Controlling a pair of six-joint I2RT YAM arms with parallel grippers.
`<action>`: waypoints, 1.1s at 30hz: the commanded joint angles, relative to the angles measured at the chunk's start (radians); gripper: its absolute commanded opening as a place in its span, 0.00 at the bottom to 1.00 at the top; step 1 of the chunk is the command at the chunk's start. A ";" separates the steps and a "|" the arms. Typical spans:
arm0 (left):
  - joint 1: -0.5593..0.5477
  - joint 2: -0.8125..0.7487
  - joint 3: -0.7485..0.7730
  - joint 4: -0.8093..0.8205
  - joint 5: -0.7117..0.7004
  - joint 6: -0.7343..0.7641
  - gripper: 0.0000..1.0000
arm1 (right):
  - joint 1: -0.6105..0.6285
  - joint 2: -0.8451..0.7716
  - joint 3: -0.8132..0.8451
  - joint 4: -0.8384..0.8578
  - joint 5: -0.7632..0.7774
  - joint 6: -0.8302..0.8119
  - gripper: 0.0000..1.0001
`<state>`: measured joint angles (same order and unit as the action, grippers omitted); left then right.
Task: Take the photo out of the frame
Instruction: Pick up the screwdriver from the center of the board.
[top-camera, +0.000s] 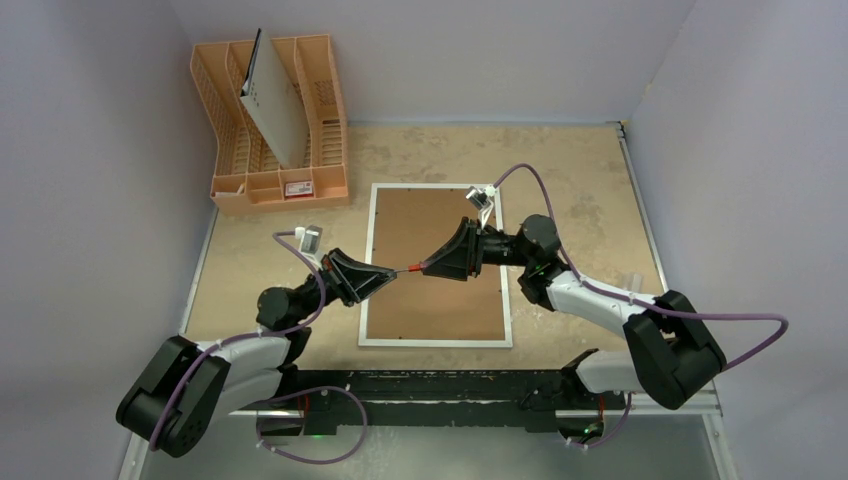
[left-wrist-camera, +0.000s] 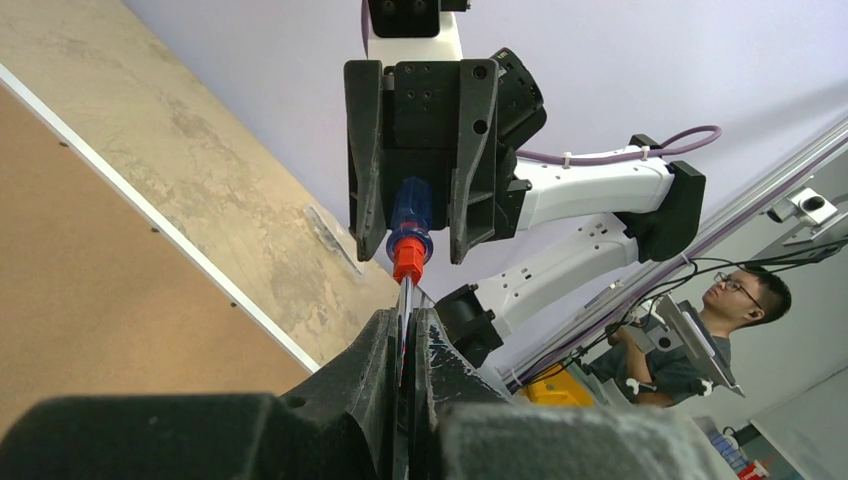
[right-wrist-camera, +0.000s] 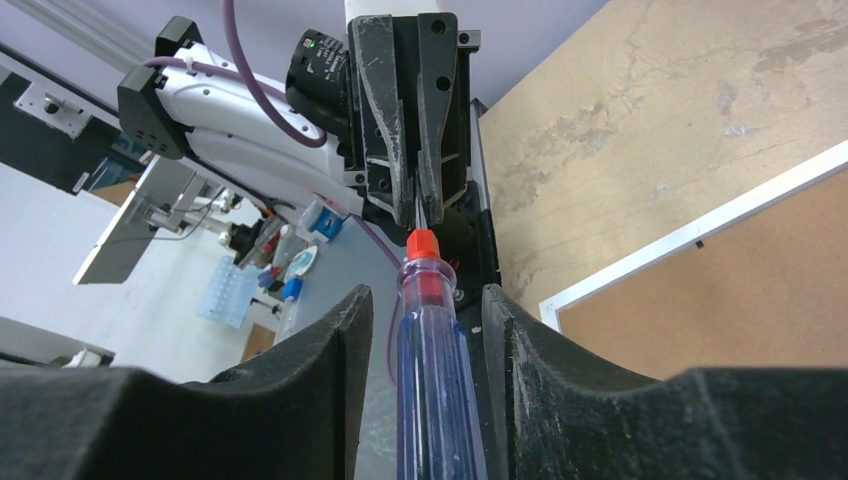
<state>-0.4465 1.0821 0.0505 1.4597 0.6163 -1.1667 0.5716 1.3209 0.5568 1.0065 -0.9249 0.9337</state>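
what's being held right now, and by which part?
Left end effector clamps the screwdriver by its metal shaft. Right end effector straddles the handle, gaps both sides.

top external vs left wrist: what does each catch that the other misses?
Top external only: the orange rack at the back left with a holed grey-white board standing tilted in it, and the whole frame, brown back up. Left wrist only: the screwdriver's blue handle between the right hand's fingers, plus a man in glasses beyond the table. Both: the screwdriver bridging the two hands above the frame, its shaft pinched in the left hand.
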 joint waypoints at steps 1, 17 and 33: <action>-0.006 -0.018 0.029 0.130 -0.001 0.012 0.00 | 0.007 -0.022 0.036 0.007 0.023 -0.033 0.47; -0.006 -0.015 0.030 0.119 0.014 0.007 0.00 | 0.007 -0.054 0.036 -0.042 0.037 -0.067 0.44; -0.006 -0.005 0.020 0.115 -0.002 0.014 0.00 | 0.007 -0.043 0.034 0.030 -0.024 -0.023 0.03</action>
<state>-0.4473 1.0779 0.0509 1.4643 0.6247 -1.1671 0.5716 1.2888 0.5568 0.9745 -0.9195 0.9047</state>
